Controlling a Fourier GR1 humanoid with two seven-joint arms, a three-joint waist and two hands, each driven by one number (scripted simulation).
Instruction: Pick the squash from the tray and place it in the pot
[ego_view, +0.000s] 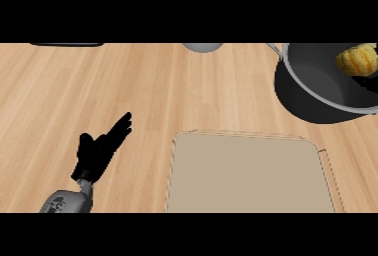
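At the desk, head view:
Desk (88, 90): light wood grain, carrying the pot, the tray and the left hand.
Pot (314, 90): dark grey with a pale metal rim, at the upper right, cut off by the right edge; a thin handle stub shows at its upper left rim.
Pot contents: the squash (357, 59) shows over the pot, near the right edge.
Tray (247, 175): flat, tan, rectangular with rounded corners and a thin raised rim; it lies at lower centre, below the pot and apart from it; nothing lies on its surface.
Squash look: small and rounded, yellow with paler ribbing and faint orange mottling; only partly visible at the edge.
Dark shape beside squash: a black patch just below and right of the squash, over the pot at the edge; it is part of the right hand.
Left hand (100, 152): black, at lower left on a grey forearm, left of the tray; fingers straight and spread, pointing up and right; it holds nothing and touches no object.
Right hand: at the squash, over the pot, mostly out of frame; cannot tell whether it holds the squash.
Far edge: a grey rounded object (203, 47) at top centre and a dark flat strip (66, 44) at upper left, both cut off.
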